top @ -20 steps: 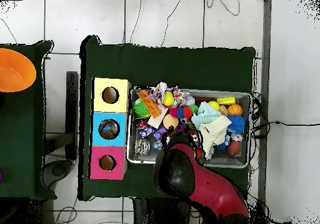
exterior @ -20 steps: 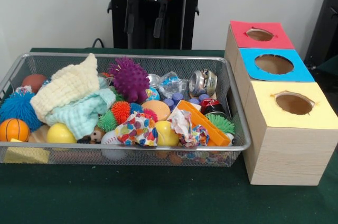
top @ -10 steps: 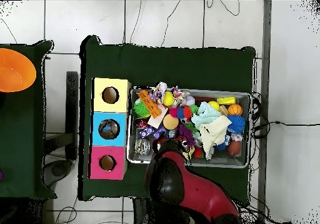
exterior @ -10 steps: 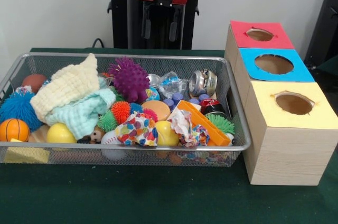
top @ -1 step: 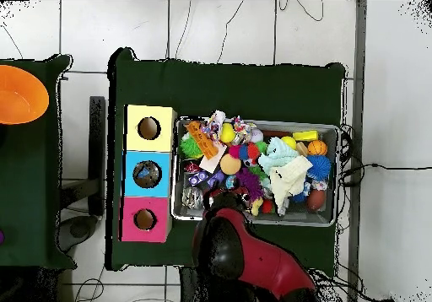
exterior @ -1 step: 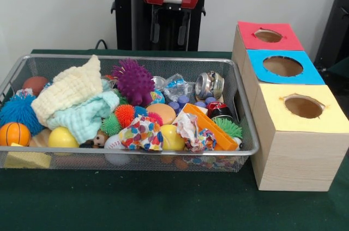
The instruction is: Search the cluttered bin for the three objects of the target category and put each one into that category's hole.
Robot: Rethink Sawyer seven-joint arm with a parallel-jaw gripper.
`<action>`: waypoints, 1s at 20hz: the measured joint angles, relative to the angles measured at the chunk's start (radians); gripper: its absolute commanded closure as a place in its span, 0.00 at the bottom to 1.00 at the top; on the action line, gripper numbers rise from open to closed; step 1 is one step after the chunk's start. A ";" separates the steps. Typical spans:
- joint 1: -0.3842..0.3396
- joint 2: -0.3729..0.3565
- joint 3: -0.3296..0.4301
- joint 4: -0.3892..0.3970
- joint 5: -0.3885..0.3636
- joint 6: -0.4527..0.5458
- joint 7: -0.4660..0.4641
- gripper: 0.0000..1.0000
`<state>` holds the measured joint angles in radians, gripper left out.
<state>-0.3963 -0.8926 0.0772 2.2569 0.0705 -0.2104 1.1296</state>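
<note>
search phase: gripper raised behind the bin, nothing grasped.

front view: the gripper [exterior @ -1 step: 169, 25] hangs at 12 o'clock above the bin's [exterior @ -1 step: 131, 150] far rim, fingers apart and empty. the target category is not stated; judged candidates are the crushed cans [exterior @ -1 step: 210, 84] at 1 o'clock in the bin, close to the blue-topped box [exterior @ -1 step: 282, 66]. overhead view: the arm [top @ -1 step: 245, 261] enters at 6 o'clock, and its head covers the bin's near edge, hiding the fingers. next move, as judged: descend over one candidate, close, then carry it to the matching hole.
</note>
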 measured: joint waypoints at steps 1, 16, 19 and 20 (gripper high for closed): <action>-0.002 0.013 0.002 0.003 -0.003 -0.018 0.010 0.00; -0.007 0.242 0.006 0.005 -0.051 -0.186 0.108 0.00; 0.006 0.288 0.004 0.005 -0.051 -0.186 0.108 0.00; 0.015 0.310 0.004 0.005 -0.051 -0.186 0.109 0.00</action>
<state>-0.3815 -0.5824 0.0811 2.2618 0.0192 -0.3965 1.2388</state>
